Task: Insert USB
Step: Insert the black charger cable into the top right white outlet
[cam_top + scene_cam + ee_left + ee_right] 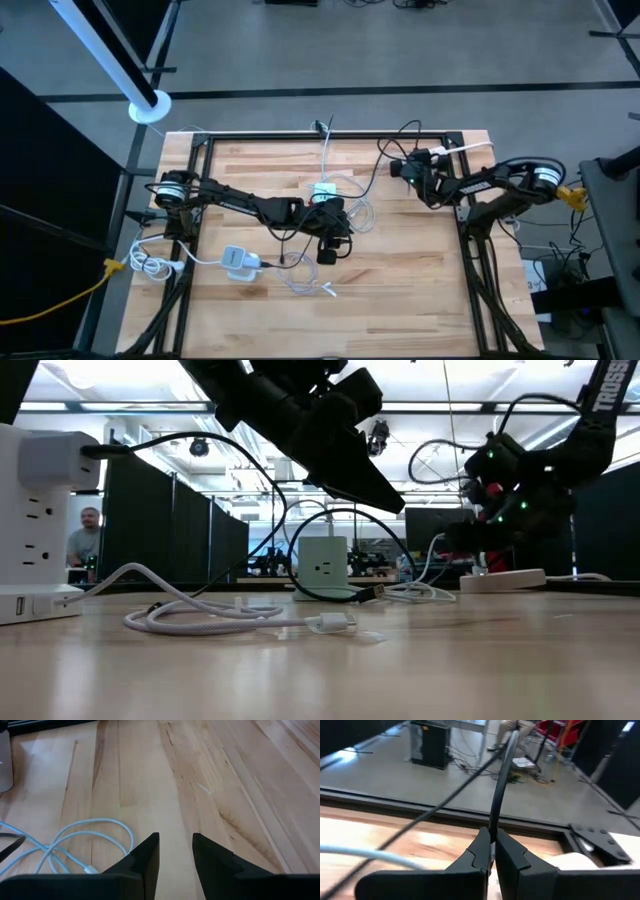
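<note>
High view first: the left end effector (328, 256) sits over the middle of the desk (400, 300), and from its wrist camera the two dark fingers (145, 857) stand a little apart with bare wood showing between them, nothing in their grasp. Just beside it a loop of white cable (95, 832) curls on the planks, ending in a small white plug (91, 869). From the low view a black cable (330, 585) runs across the desk to a metal USB plug (372, 593) lying flat, near a white charger block (322, 563) standing upright farther back. At the near left a white power strip (35, 520) looms large, a black lead plugged into its top. Over on the far right, the right end effector (412, 170) hangs above the desk's far edge; its fingers (482, 852) are pressed together, pinching a thin black cord (501, 780) that rises straight out between the tips. A person (88, 540) stands in the room behind, at the left
</note>
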`<state>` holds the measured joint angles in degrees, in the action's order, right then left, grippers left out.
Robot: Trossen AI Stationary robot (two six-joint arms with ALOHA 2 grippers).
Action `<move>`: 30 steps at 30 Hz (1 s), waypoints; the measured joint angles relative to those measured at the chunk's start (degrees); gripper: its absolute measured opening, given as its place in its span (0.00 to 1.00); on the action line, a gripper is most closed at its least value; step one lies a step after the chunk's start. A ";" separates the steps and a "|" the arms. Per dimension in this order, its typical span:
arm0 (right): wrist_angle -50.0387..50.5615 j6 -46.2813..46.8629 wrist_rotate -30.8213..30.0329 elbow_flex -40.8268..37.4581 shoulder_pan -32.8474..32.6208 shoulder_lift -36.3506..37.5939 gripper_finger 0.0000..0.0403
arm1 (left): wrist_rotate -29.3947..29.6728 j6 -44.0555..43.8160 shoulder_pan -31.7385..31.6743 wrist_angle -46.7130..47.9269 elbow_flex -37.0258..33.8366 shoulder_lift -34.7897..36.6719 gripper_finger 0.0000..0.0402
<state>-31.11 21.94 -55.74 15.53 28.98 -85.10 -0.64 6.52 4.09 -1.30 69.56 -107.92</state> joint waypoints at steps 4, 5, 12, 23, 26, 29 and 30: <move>0.82 2.33 4.78 -0.22 -0.25 -3.04 0.00 | 0.01 -0.02 -0.01 0.00 0.00 0.00 0.26; -0.05 2.91 5.41 -0.19 -0.21 -3.48 0.00 | 0.11 -0.04 -0.01 0.01 0.00 -0.03 0.26; -4.28 -2.06 4.64 -0.30 -0.82 -4.07 0.00 | 0.13 -0.20 0.01 0.05 0.00 -0.04 0.26; -3.15 -9.58 10.59 -0.26 -0.86 9.55 0.00 | 1.09 -1.37 -0.01 0.07 0.00 -0.04 0.26; -1.96 -9.76 12.83 -0.26 -1.67 13.63 0.00 | 4.68 -1.59 -0.08 -1.82 0.00 -0.04 0.26; -1.12 -10.93 14.25 -0.26 -2.95 17.72 0.00 | 8.57 -1.67 -0.15 -4.28 0.00 -0.04 0.26; -0.88 -11.35 14.83 -0.26 -3.41 19.09 0.00 | 9.86 -1.70 -0.18 -5.09 0.00 -0.04 0.26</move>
<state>-31.98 10.59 -40.91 15.27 25.57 -66.02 9.22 4.83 3.91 -6.39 69.56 -107.96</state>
